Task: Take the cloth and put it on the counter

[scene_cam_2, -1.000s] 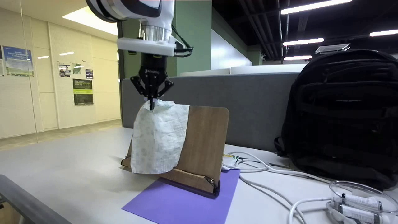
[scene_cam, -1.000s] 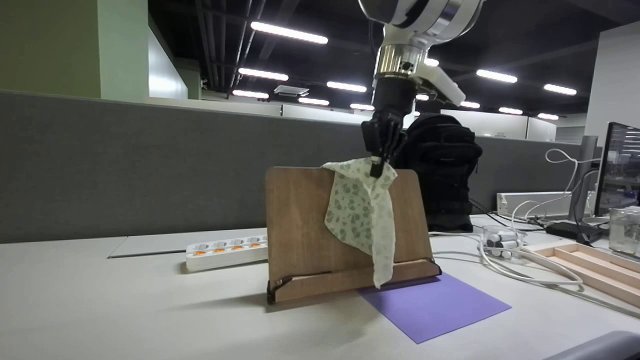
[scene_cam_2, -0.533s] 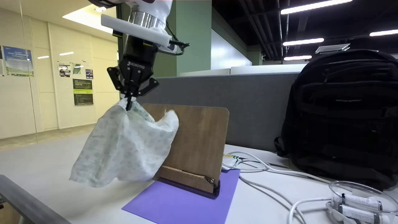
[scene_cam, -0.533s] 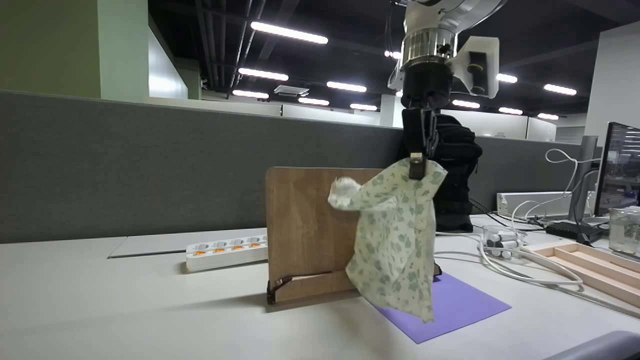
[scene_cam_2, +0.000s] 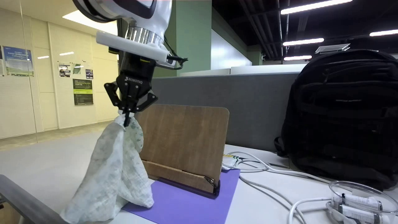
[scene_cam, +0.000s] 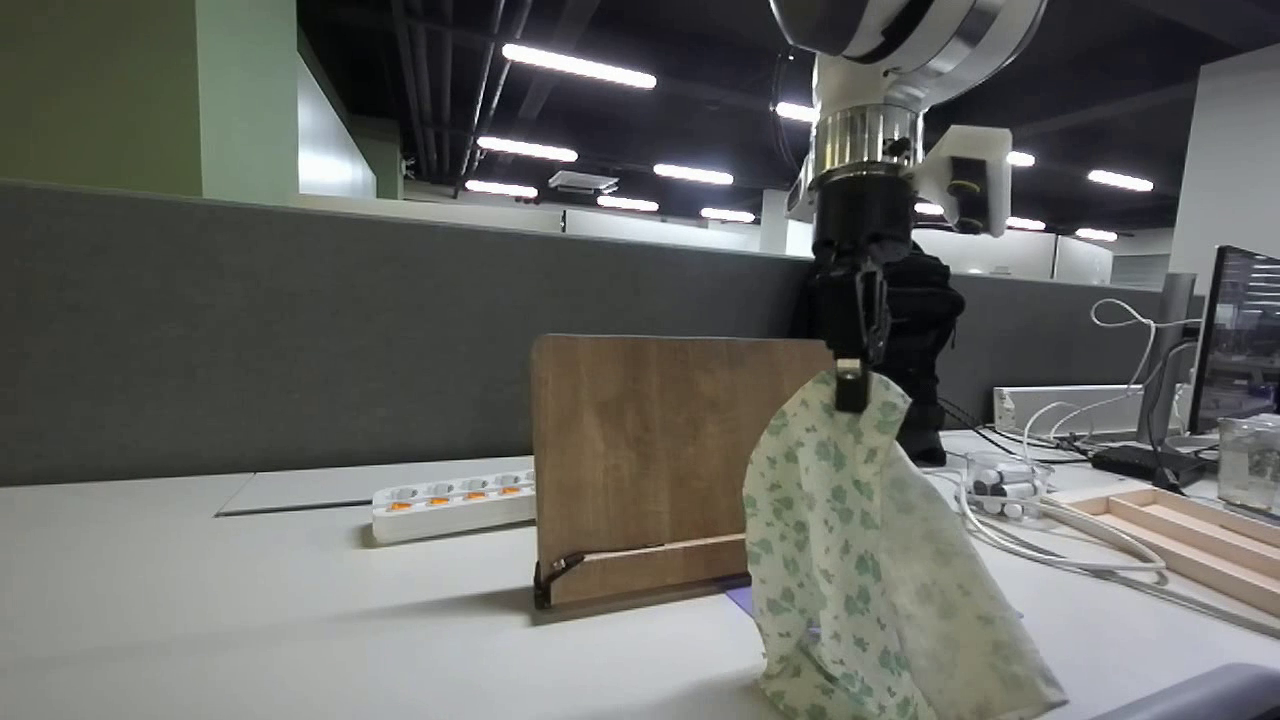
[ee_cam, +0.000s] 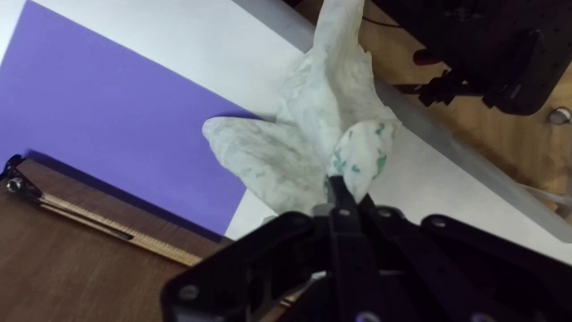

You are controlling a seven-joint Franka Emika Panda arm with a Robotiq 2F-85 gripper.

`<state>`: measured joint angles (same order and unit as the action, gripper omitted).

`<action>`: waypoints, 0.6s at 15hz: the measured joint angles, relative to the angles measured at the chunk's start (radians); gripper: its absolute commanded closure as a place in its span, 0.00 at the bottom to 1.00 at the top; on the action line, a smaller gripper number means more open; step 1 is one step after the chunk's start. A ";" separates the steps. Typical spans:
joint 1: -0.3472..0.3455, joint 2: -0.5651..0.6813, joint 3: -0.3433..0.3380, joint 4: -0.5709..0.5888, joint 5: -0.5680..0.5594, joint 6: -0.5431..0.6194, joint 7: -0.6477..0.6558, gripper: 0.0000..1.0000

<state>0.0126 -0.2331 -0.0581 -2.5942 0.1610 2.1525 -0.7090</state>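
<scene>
Swung cloth point(scene_cam: 880, 560) down off stand point(scene_cam: 640, 450) since prev. frame; now lower right in an exterior view, clamped at top in tool point(scene_cam: 852, 395). Prob. past grabbing, w/ laying on surface point(scene_cam: 250, 620) next.

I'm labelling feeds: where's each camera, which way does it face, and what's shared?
In an exterior view: off the arm, facing wooden stand and power strip; arm, hand show.
In an exterior view: off the arm, facing stand and black backpack; arm, hand show.
Wrist view: at the arm's end, looking down at cloth and purple sheet; hand shows.
Both exterior views share stand, cloth, backpack.
</scene>
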 measured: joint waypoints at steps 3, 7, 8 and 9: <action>-0.005 0.029 -0.001 -0.016 -0.008 0.166 0.044 0.71; -0.008 0.068 -0.001 -0.030 -0.055 0.310 0.141 0.45; -0.009 0.074 -0.001 -0.030 -0.066 0.317 0.164 0.37; -0.009 0.078 -0.001 -0.030 -0.071 0.322 0.181 0.31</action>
<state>0.0035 -0.1550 -0.0592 -2.6246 0.0899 2.4747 -0.5279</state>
